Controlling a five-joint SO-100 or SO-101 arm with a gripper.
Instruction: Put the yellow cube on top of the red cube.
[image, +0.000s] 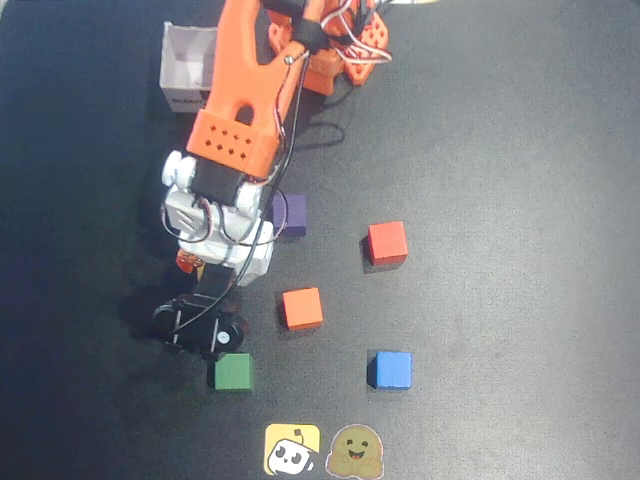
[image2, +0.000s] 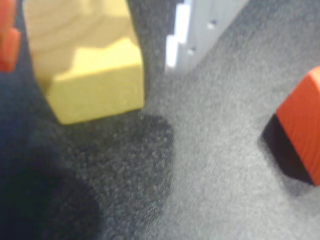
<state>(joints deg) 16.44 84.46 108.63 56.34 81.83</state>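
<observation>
Yellow cube (image2: 85, 60): you see it between the orange and white fingers of the end effector (image2: 95, 35).
Grip: you cannot tell.
Red cube (image: 387, 242): well apart.
Writing: none readable.

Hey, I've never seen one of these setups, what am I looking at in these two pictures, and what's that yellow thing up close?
The orange and white machine is a small robot arm standing on a dark mat. One picture looks straight down from above; the other comes from a camera on the arm's wrist.

On the mat lie small plain cubes: red, orange, purple, green and blue, plus two flat cartoon stickers at the bottom edge and a white box near the top.

The close-up shows the yellow cube between the orange and white fingers. It appears close to being gripped, but I cannot tell whether it is held.
</observation>
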